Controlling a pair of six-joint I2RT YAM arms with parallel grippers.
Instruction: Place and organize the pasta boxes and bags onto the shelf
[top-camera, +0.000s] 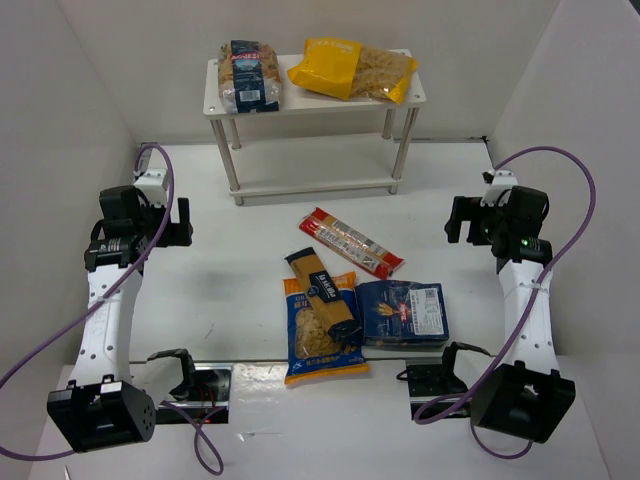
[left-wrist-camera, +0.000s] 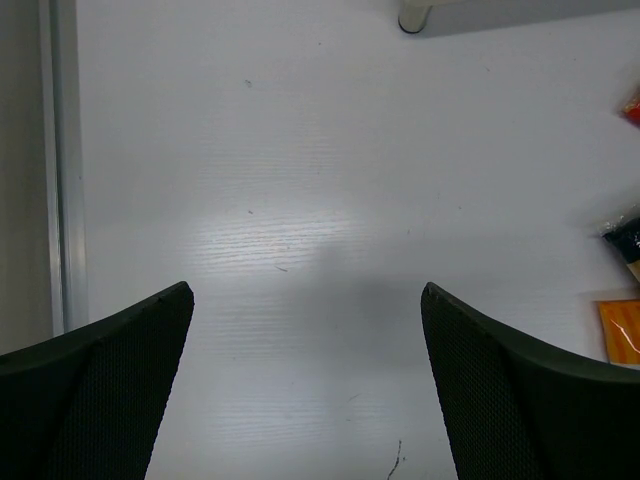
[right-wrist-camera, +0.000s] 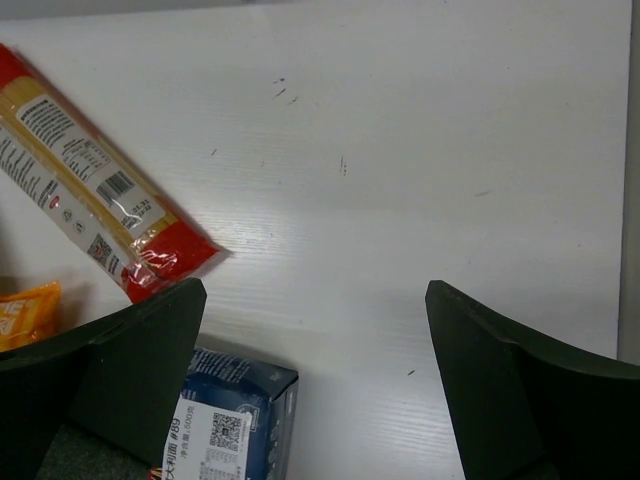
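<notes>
Two packs lie on the top tier of the shelf (top-camera: 415, 92), the clear blue-labelled bag (top-camera: 250, 76) at left and the yellow bag (top-camera: 350, 68) at right, while the long red pack (top-camera: 352, 243), the long yellow pack (top-camera: 322, 291) lying across the blue-orange bag (top-camera: 320, 345) and the dark blue flat pack (top-camera: 402, 313) wait on the tabletop (top-camera: 220, 270), with the left end effector (left-wrist-camera: 306, 295) and the right end effector (right-wrist-camera: 315, 290) both spread and empty.

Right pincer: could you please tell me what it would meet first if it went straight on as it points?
Likely the bare table, beside the dark blue pack; depth is unclear.
</notes>
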